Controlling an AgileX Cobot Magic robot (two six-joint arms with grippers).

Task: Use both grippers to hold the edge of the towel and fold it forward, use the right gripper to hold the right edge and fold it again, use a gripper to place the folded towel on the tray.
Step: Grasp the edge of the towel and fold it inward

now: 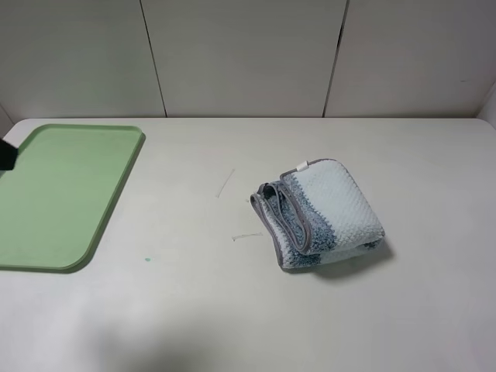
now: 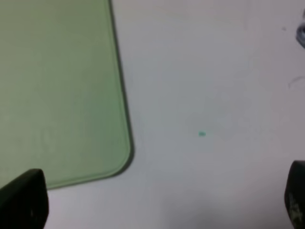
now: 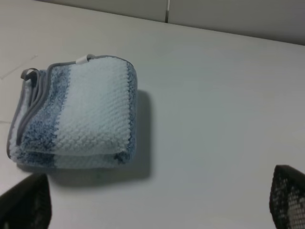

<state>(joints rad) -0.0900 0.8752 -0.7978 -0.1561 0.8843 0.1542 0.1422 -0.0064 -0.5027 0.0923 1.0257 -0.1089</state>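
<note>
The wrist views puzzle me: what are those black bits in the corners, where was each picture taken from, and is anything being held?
This is a robot with two arms, each ending in a grasping tool. One picture comes from a camera mounted high, looking down on the table. A folded towel lies there, and a green tray sits apart at the left, without the towel on it. The other two pictures come from cameras on the arms' wrists. The black bits are the fingers of the left tool, which looks at the tray's corner, and of the right tool, which looks at the towel. Both tools are open and hold nothing.
</note>
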